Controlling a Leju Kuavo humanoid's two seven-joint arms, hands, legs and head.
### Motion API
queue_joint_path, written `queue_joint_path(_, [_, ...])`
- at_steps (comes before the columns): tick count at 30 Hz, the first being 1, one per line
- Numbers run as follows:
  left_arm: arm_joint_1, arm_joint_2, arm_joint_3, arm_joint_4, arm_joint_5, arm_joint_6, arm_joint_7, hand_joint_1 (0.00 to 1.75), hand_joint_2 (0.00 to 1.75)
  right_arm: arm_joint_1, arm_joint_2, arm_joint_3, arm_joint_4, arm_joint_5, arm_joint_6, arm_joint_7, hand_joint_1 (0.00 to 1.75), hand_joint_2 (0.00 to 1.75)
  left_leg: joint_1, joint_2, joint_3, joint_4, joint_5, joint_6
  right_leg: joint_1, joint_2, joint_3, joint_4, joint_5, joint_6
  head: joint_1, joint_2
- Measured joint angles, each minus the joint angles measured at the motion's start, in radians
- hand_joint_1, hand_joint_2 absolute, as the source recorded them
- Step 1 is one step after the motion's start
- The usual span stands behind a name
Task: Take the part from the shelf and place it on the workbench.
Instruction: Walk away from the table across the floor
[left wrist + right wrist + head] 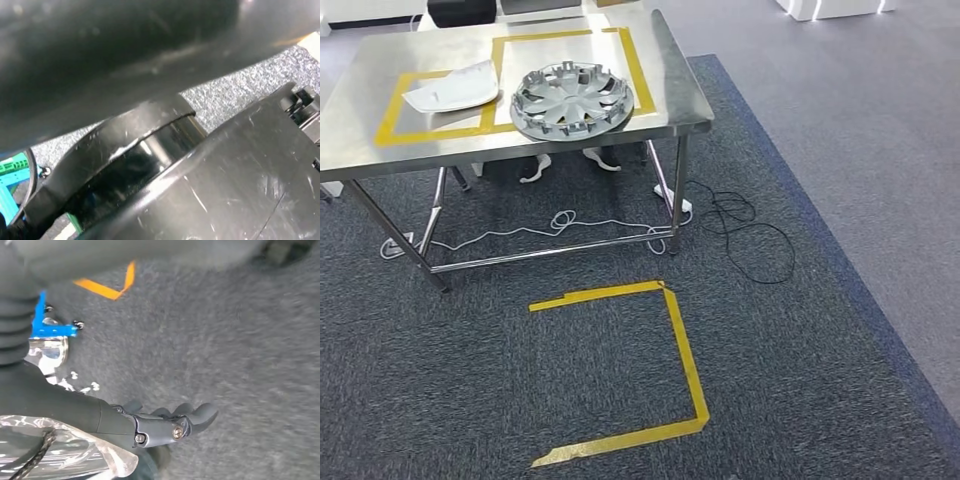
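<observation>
Surface [365, 110]: brushed steel, dull sheen, smooth; legs polished metal tube. Yellow tape [633, 60] on it, matt. Wheel cover [571, 100]: silver-grey plastic, satin. White panel [456, 88] near the left edge: smooth, glossy plastic. Floor carpet [788, 360]: dark grey, rough pile. Right robot hand [171, 426]: matt dark plastic.

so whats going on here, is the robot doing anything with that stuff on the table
Nothing is being handled right now. A silver wheel cover and a white panel lie on the steel workbench, the panel in the left yellow taped box and the cover overlapping the right one. The robot stands back from the bench, short of a yellow tape mark on the carpet. Its right robot hand hangs over the carpet, holding nothing, fingers loosely extended.
</observation>
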Motion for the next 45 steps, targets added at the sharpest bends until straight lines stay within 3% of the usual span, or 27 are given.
queue_joint_path(1, [0.002, 0.0, 0.0, 0.0, 0.0, 0.0, 0.002, 0.0, 0.0, 0.001, 0.0, 0.0, 0.001, 0.0, 0.0, 0.0, 0.0, 1.75, 0.002, -0.002, -0.007, 0.017, -0.028, -0.007, 0.0, -0.002, -0.013, 0.001, 0.013, -0.01, -0.001, 0.0])
queue_joint_path(2, [0.004, 0.0, 0.001, 0.0, 0.0, 0.0, 0.003, 0.0, 0.0, 0.002, 0.0, 0.001, 0.001, 0.001, -0.001, 0.0, 0.0, 1.75, 0.004, -0.003, -0.017, 0.055, -0.077, -0.012, -0.002, -0.005, -0.028, 0.0, 0.027, -0.017, -0.003, 0.0])
queue_joint_path(4, [0.005, 0.0, 0.001, 0.001, 0.0, 0.0, 0.006, 0.0, 0.0, 0.003, 0.0, 0.002, 0.002, 0.002, -0.001, 0.0, 0.0, 1.75, 0.006, -0.005, -0.037, 0.18, -0.189, -0.02, 0.0, -0.006, -0.06, 0.002, 0.053, -0.023, -0.006, 0.0])
queue_joint_path(5, [0.005, 0.0, 0.001, 0.001, -0.001, 0.0, 0.007, 0.0, 0.0, 0.004, 0.0, 0.002, 0.003, 0.002, -0.001, 0.0, 0.0, 1.75, 0.006, -0.005, -0.042, 0.243, -0.217, -0.023, 0.001, -0.007, -0.075, 0.005, 0.066, -0.023, -0.007, 0.0])
queue_joint_path(6, [0.005, 0.0, 0.001, 0.0, -0.001, 0.0, 0.007, 0.0, 0.0, 0.004, 0.0, 0.002, 0.003, 0.003, 0.0, 0.0, 0.0, 1.75, 0.007, -0.006, -0.036, 0.284, -0.218, -0.023, 0.002, -0.008, -0.091, 0.008, 0.079, -0.023, -0.007, 0.0])
queue_joint_path(7, [0.005, 0.0, 0.001, 0.0, -0.001, 0.0, 0.007, 0.0, 0.0, 0.005, 0.0, 0.003, 0.004, 0.003, 0.0, 0.0, 0.0, 1.75, 0.006, -0.006, -0.017, 0.294, -0.199, -0.021, 0.003, -0.009, -0.108, 0.013, 0.091, -0.022, -0.007, 0.0])
queue_joint_path(8, [0.005, 0.0, 0.001, 0.0, -0.001, 0.0, 0.007, 0.0, 0.0, 0.004, 0.0, 0.003, 0.004, 0.003, 0.0, 0.0, 0.0, 1.75, 0.006, -0.006, 0.02, 0.264, -0.171, -0.017, 0.004, -0.01, -0.124, 0.018, 0.102, -0.021, -0.007, 0.0])
queue_joint_path(10, [0.003, 0.0, 0.001, 0.0, -0.002, 0.0, 0.008, 0.0, 0.0, 0.004, 0.0, 0.005, 0.005, 0.004, 0.0, 0.0, 0.0, 1.75, 0.003, -0.008, 0.131, 0.119, -0.147, -0.002, 0.007, -0.009, -0.154, 0.029, 0.121, -0.017, -0.006, 0.0])
queue_joint_path(12, [0.0, 0.0, 0.002, 0.0, -0.002, 0.0, 0.008, 0.0, 0.0, 0.003, 0.0, 0.006, 0.005, 0.005, 0.0, 0.0, 0.0, 1.75, -0.002, -0.009, 0.211, -0.01, -0.173, 0.011, 0.009, -0.009, -0.172, 0.035, 0.136, -0.007, -0.006, 0.0])
queue_joint_path(13, [-0.001, -0.001, 0.002, 0.0, -0.002, 0.0, 0.008, 0.0, 0.0, 0.003, 0.0, 0.006, 0.005, 0.005, 0.0, 0.0, 0.0, 1.75, -0.005, -0.009, 0.222, -0.039, -0.183, 0.016, 0.009, -0.01, -0.177, 0.036, 0.143, 0.0, -0.005, 0.0])
queue_joint_path(15, [0.0, -0.002, 0.003, 0.0, -0.003, 0.0, 0.009, 0.0, 0.0, 0.004, 0.0, 0.006, 0.005, 0.006, -0.001, 0.001, 0.0, 1.75, -0.005, -0.008, 0.213, -0.052, -0.174, 0.027, 0.005, -0.01, -0.186, 0.038, 0.151, 0.013, -0.006, 0.0])
queue_joint_path(16, [0.001, -0.002, 0.004, 0.0, -0.003, 0.0, 0.009, 0.0, 0.0, 0.005, -0.001, 0.007, 0.005, 0.006, -0.001, 0.002, 0.0, 1.75, -0.004, -0.006, 0.205, -0.055, -0.164, 0.034, 0.004, -0.007, -0.197, 0.055, 0.136, 0.018, -0.004, 0.0])
queue_joint_path(17, [0.002, -0.003, 0.004, 0.0, -0.003, -0.001, 0.01, 0.0, 0.0, 0.006, -0.001, 0.007, 0.005, 0.007, -0.001, 0.002, 0.0, 1.75, -0.002, -0.005, 0.196, -0.057, -0.152, 0.04, 0.002, -0.004, -0.215, 0.094, 0.104, 0.023, -0.003, 0.0])
queue_joint_path(20, [0.002, -0.005, 0.005, 0.0, -0.003, -0.002, 0.013, 0.0, 0.0, 0.007, -0.001, 0.007, 0.005, 0.008, 0.0, 0.003, 0.0, 1.75, -0.003, -0.001, 0.158, -0.054, -0.123, 0.046, -0.002, 0.003, -0.28, 0.287, -0.019, 0.035, 0.001, 0.0])
queue_joint_path(21, [0.003, -0.005, 0.005, 0.0, -0.003, -0.001, 0.016, 0.0, 0.0, 0.008, -0.001, 0.007, 0.006, 0.009, 0.0, 0.003, 0.0, 1.75, -0.003, 0.001, 0.146, -0.051, -0.116, 0.045, -0.002, 0.003, -0.281, 0.319, -0.034, 0.038, 0.001, 0.0])
queue_joint_path(22, [0.003, -0.005, 0.005, 0.0, -0.003, -0.001, 0.018, 0.0, 0.0, 0.009, -0.002, 0.007, 0.006, 0.009, 0.0, 0.003, 0.0, 1.75, -0.003, 0.001, 0.135, -0.047, -0.109, 0.043, -0.003, 0.003, -0.262, 0.313, -0.031, 0.04, 0.001, 0.0])
queue_joint_path(23, [0.003, -0.006, 0.005, 0.0, -0.003, 0.0, 0.02, 0.0, 0.0, 0.009, -0.002, 0.007, 0.006, 0.01, 0.0, 0.003, 0.0, 1.75, -0.003, 0.002, 0.125, -0.042, -0.104, 0.04, -0.003, 0.002, -0.219, 0.261, -0.012, 0.04, 0.001, 0.0])
queue_joint_path(25, [0.002, -0.007, 0.005, 0.0, -0.003, 0.0, 0.021, 0.0, 0.0, 0.007, -0.003, 0.007, 0.006, 0.01, 0.0, 0.002, 0.0, 1.75, -0.003, 0.001, 0.109, -0.029, -0.097, 0.033, -0.004, 0.002, -0.114, 0.109, 0.027, 0.037, 0.002, 0.0])
queue_joint_path(27, [0.001, -0.008, 0.005, 0.0, -0.003, 0.0, 0.021, 0.0, 0.0, 0.005, -0.004, 0.007, 0.006, 0.01, 0.0, 0.001, 0.0, 1.75, -0.007, 0.002, 0.098, -0.016, -0.096, 0.027, -0.003, 0.003, -0.066, 0.021, 0.039, 0.026, 0.0, 0.0])
queue_joint_path(30, [0.001, -0.007, 0.005, 0.0, -0.003, 0.0, 0.021, 0.0, 0.0, 0.009, -0.004, 0.007, 0.006, 0.011, 0.0, 0.001, 0.0, 1.75, -0.01, 0.001, 0.093, -0.011, -0.098, 0.049, 0.0, 0.002, -0.068, 0.013, 0.042, 0.014, -0.002, 0.0])
queue_joint_path(31, [0.001, -0.007, 0.005, 0.0, -0.003, 0.0, 0.021, 0.0, 0.0, 0.009, -0.004, 0.007, 0.006, 0.011, 0.0, 0.001, 0.0, 1.75, -0.009, 0.001, 0.093, -0.013, -0.094, 0.053, 0.001, 0.001, -0.069, 0.013, 0.044, 0.011, -0.002, 0.0])
queue_joint_path(32, [0.001, -0.007, 0.005, 0.0, -0.003, 0.0, 0.021, 0.0, 0.0, 0.008, -0.004, 0.007, 0.006, 0.012, 0.0, 0.0, 0.0, 1.75, -0.008, 0.0, 0.093, -0.015, -0.088, 0.047, 0.003, 0.001, -0.07, 0.014, 0.046, 0.007, -0.002, 0.0])
queue_joint_path(36, [0.002, -0.007, 0.005, 0.0, -0.003, 0.001, 0.021, 0.0, 0.0, 0.008, -0.004, 0.008, 0.006, 0.012, 0.0, 0.0, 0.0, 0.0, -0.005, 0.0, 0.092, -0.022, -0.073, 0.024, 0.006, 0.0, -0.076, 0.016, 0.051, 0.0, -0.002, 0.0])
queue_joint_path(45, [0.002, -0.007, 0.005, 0.0, -0.005, 0.002, 0.021, 0.0, 0.0, 0.008, -0.004, 0.007, 0.006, -0.015, 0.006, -0.012, 0.0, 0.0, -0.004, -0.001, 0.089, -0.022, -0.071, 0.014, 0.006, 0.0, -0.079, 0.018, 0.052, -0.002, -0.002, 0.0])
